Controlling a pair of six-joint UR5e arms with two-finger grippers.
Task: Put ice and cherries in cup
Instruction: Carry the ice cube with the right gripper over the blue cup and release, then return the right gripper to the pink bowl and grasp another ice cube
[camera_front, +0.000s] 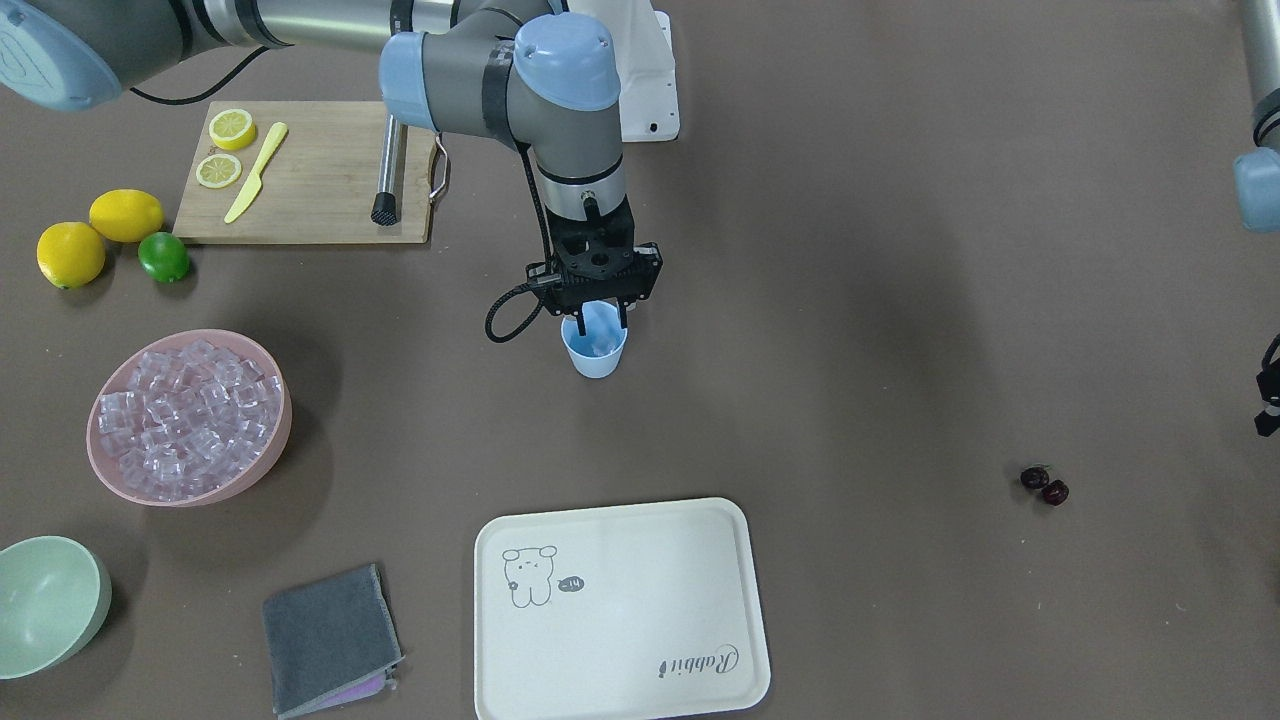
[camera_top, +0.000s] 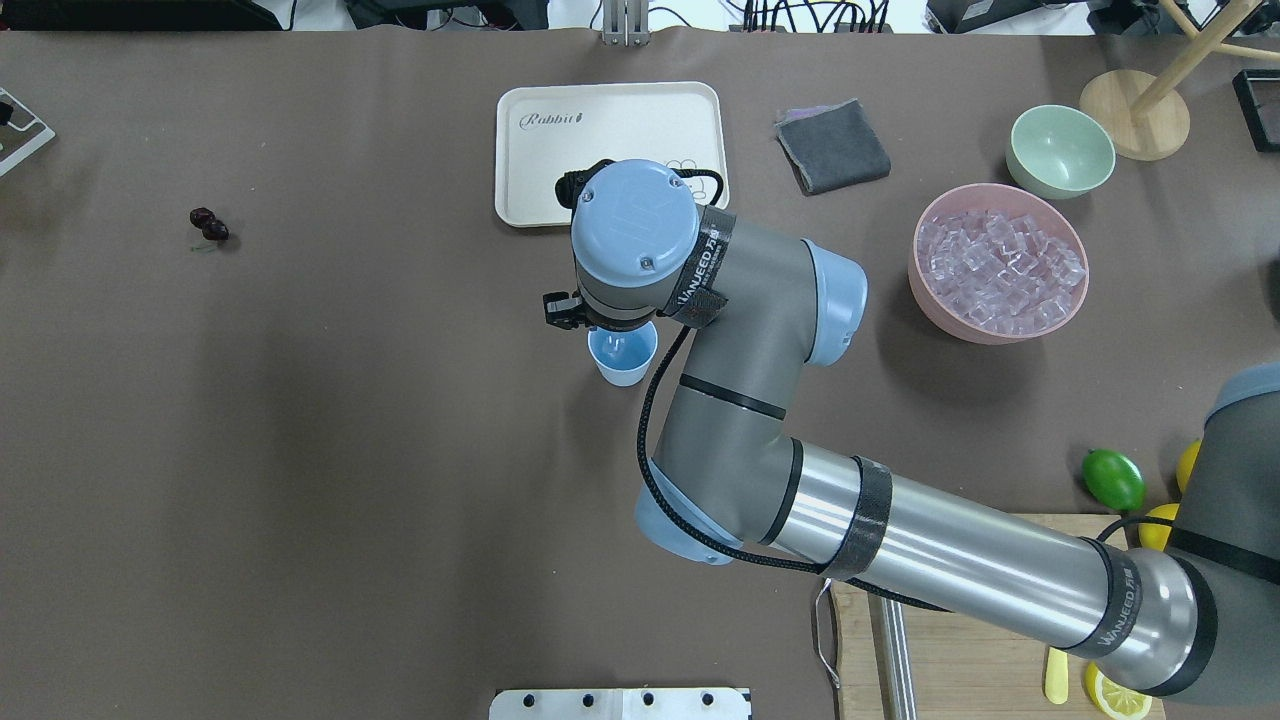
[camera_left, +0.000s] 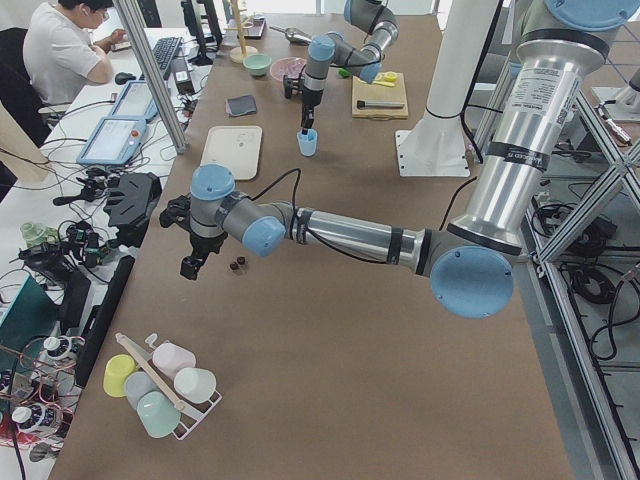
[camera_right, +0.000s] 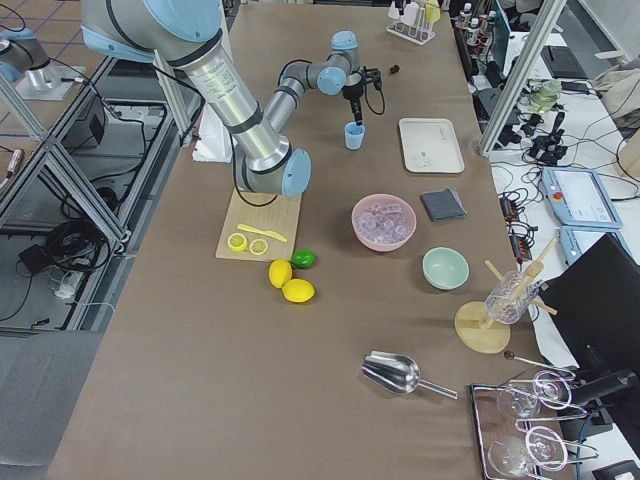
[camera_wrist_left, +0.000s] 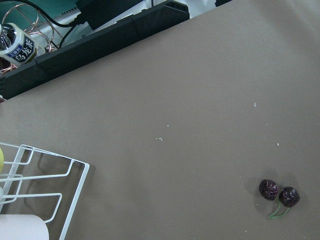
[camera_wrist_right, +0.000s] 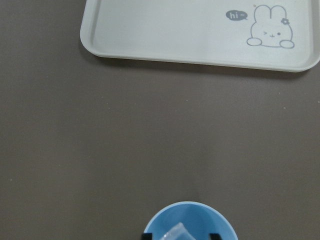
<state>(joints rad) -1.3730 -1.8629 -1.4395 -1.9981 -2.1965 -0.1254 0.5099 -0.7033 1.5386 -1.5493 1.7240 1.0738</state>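
1. A cream rectangular plastic tray with a rabbit drawing lies flat on the side of the small light blue tapered plastic cup away from the robot, near it but not touching; a folded dark grey cloth lies further to the robot's right of the cup
2. The cup stands upright on the brown table, and one clear ice cube lies inside it
3. The right gripper hangs straight above the cup, pointing down, with its fingertips at about the rim; its two black fingers stand apart, one on each side of the cube with a gap to it, holding nothing
4. A heap of ice, clear cubes with a pinkish tint, fills a wide pink bowl well to the robot's right of the cup
5. The two dark red cherries, joined by thin stems, lie on the bare table well to the robot's left of the cup
6. The left gripper hovers above the table near the cherries, far from the cup; I cannot tell how wide its fingers are
7. A green lime and two yellow lemons sit beside a wooden cutting board, to the robot's right of the cup and nearer the robot
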